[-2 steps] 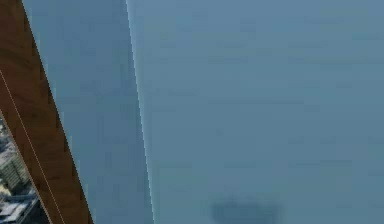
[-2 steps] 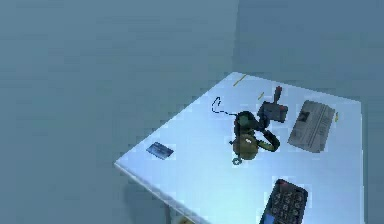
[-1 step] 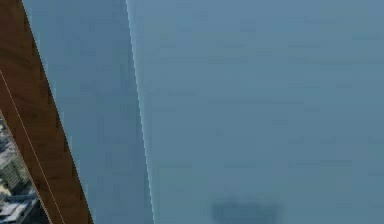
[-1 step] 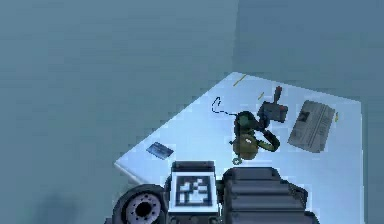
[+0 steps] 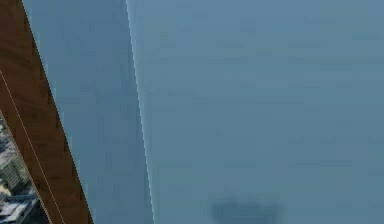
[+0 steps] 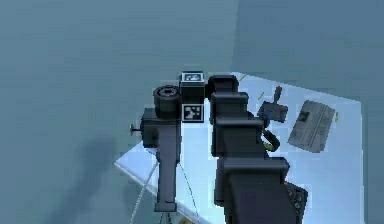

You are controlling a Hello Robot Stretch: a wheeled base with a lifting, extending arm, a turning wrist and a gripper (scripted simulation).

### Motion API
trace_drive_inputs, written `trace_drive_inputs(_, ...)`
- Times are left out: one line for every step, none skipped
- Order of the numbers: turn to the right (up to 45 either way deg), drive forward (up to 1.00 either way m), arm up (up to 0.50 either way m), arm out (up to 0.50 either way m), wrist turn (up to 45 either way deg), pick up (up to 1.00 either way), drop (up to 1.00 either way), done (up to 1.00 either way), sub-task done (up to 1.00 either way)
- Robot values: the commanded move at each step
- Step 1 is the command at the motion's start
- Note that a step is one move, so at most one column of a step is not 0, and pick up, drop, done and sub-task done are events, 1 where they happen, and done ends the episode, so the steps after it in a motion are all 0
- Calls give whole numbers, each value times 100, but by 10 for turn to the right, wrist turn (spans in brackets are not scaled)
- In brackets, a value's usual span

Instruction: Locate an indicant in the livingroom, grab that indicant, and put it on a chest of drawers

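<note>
Stretch's gripper (image 6: 166, 198) hangs to the left of the arm (image 6: 240, 135) in the arm side view, its dark body pointing down over the near left part of a white table (image 6: 345, 165). The thin fingers end over the tabletop's edge and are hard to make out, so I cannot tell whether it has hold of anything. Two white marked squares (image 6: 192, 95) sit at the arm's far end, above the tabletop. On the table to the right of the arm stand a small dark upright thing (image 6: 271, 105) and, farther right and apart from it, a flat grey slab (image 6: 315, 123). Neither shape is plain enough to name as the thing the task asks for. Both lie on the far side of the arm from the gripper. The table's far corner sits close to where two blue-grey walls (image 6: 90, 50) meet. Its left corner (image 6: 120, 165) juts out over dim floor (image 6: 60, 195), which lies open toward the arm side view's left. In the forward view a pale blue wall (image 5: 260, 100) stands close ahead, with an upright seam (image 5: 137, 110) left of the middle. A brown wooden frame (image 5: 30, 110) slants along the forward view's left, and beyond it shows a glimpse of city buildings (image 5: 14, 185).
</note>
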Motion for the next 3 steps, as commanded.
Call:
trace_drive_inputs(0,0,0,0,450,0,0,0,0)
trace_drive_inputs(0,0,0,0,450,0,0,0,0)
trace_drive_inputs(0,0,0,0,450,0,0,0,0)
